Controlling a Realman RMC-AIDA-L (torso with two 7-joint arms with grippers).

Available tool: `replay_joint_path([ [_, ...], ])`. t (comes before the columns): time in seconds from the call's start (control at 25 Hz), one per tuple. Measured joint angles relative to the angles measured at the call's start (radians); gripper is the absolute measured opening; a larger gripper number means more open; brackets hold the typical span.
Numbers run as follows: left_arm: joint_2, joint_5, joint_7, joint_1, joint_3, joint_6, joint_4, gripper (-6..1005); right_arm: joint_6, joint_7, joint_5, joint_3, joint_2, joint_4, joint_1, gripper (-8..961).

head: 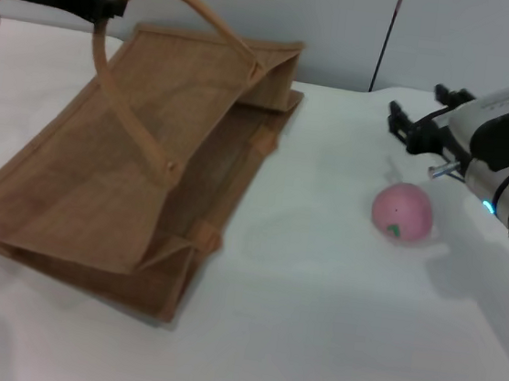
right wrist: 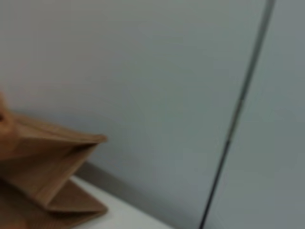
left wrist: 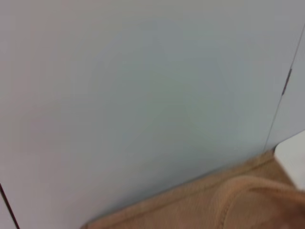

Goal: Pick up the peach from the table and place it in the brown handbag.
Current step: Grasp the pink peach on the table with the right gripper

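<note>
- The left gripper (head: 109, 1) sits at the far left and is closed on one handle (head: 180, 0) of the brown handbag (head: 137, 168), lifting the upper side so the mouth gapes toward the right.
- The bag lies on its side on the table (head: 313, 326); if the handle slips, the mouth could sag shut.
- The peach (head: 403, 211) rests on the table, well apart from the bag.
- The right gripper (head: 412, 122) hovers just behind the peach, empty, its fingers apparently apart, though the angle is poor.
- A clumsy approach could nudge the round fruit and send it rolling off.
</note>
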Motion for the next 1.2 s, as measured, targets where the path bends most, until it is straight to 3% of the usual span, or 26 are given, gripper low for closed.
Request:
replay_joint_path([
  [0.28,0.002,0.004,-0.04,-0.003,0.034,-0.059,0.104,123,0.265,-0.136,0.0,0.092,-0.077,-0.334,-0.111,676],
  [0.52,0.001,0.032,-0.073,-0.02,0.08,-0.075,0.17,123,0.513,-0.239,0.0,0.233,-0.074,-0.431,-0.13,677],
  [0.84,0.004,0.057,-0.095,-0.023,0.08,-0.12,0.273,121,0.825,-0.283,0.0,0.313,-0.079,-0.563,-0.132,682],
  [1.2,0.001,0.058,-0.101,-0.025,0.08,-0.137,0.312,121,1.27,-0.332,-0.02,0.561,-0.074,-0.636,-0.08,706],
])
